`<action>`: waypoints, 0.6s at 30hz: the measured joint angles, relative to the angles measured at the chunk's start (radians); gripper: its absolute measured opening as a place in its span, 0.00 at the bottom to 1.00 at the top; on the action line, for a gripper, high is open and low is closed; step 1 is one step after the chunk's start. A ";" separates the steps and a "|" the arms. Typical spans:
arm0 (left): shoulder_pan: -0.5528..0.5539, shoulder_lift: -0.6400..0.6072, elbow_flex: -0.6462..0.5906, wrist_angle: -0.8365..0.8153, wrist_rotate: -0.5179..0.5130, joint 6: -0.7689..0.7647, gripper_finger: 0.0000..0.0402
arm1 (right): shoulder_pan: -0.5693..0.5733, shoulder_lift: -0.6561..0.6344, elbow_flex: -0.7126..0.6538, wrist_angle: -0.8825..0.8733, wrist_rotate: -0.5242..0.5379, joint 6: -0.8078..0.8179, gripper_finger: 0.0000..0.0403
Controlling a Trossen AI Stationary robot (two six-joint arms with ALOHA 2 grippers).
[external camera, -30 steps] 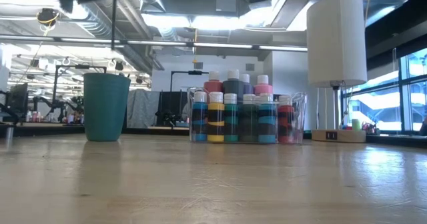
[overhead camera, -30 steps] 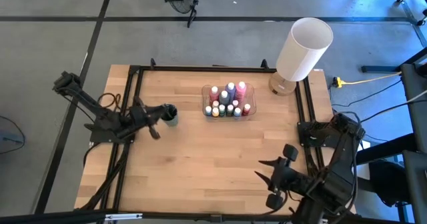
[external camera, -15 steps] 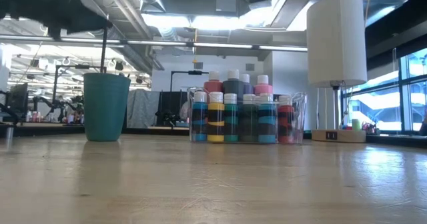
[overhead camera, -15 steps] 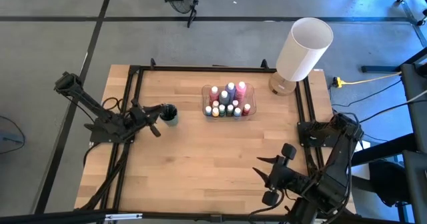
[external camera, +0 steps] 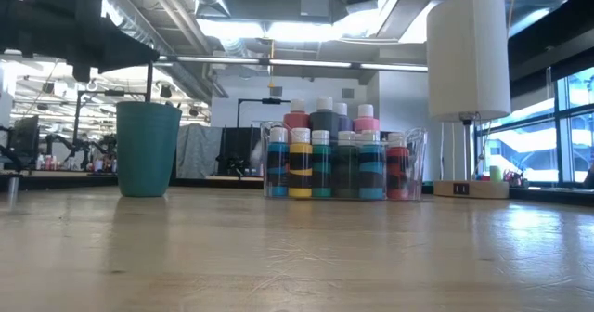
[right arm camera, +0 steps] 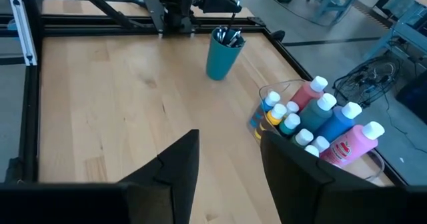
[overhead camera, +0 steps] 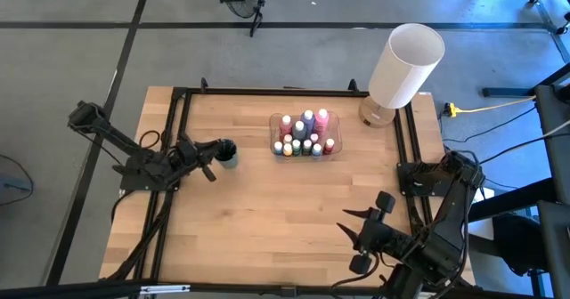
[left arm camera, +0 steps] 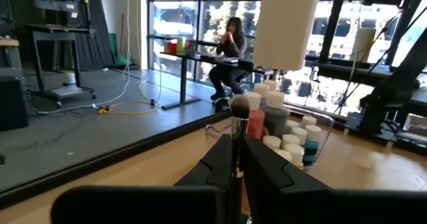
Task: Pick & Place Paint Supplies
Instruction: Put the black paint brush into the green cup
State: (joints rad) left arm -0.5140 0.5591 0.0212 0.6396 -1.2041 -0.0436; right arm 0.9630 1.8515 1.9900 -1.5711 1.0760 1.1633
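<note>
Currently my left tool (overhead camera: 210, 149) hangs over the teal cup (overhead camera: 227, 157) near the left edge of the worktop (overhead camera: 267, 210), clenched on a paintbrush (left arm camera: 237, 134) that stands upright between my fingers (left arm camera: 217, 164), light tip up. From across the worktop, more dark brush handles (right arm camera: 230, 35) stick out of that cup. Paint bottles (overhead camera: 303, 134) stand packed together in a clear container (external camera: 418, 163) toward the far middle of the worktop, well apart from the cup: taller pink, purple and grey ones behind, small white-capped ones in front. A big white lamp (overhead camera: 403, 65) sits at the far right corner. My right tool (overhead camera: 367, 223) waits near the front right edge, fingers parted, grasping nothing.
</note>
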 joint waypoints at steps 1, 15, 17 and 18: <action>0.002 -0.001 0.000 -0.008 0.000 -0.005 0.05 | 0.001 0.000 0.000 0.000 -0.001 0.000 0.40; 0.006 0.000 0.000 -0.195 -0.008 -0.153 0.09 | 0.002 0.000 0.000 0.000 -0.003 0.000 0.40; 0.006 0.000 0.000 -0.195 -0.008 -0.154 0.11 | 0.002 0.000 0.000 0.000 -0.004 0.000 0.40; 0.006 0.000 0.000 -0.195 -0.008 -0.155 0.13 | 0.002 0.000 0.000 0.000 -0.003 0.003 0.40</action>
State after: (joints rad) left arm -0.5076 0.5587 0.0212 0.4446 -1.2121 -0.1985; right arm 0.9646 1.8519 1.9900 -1.5711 1.0725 1.1660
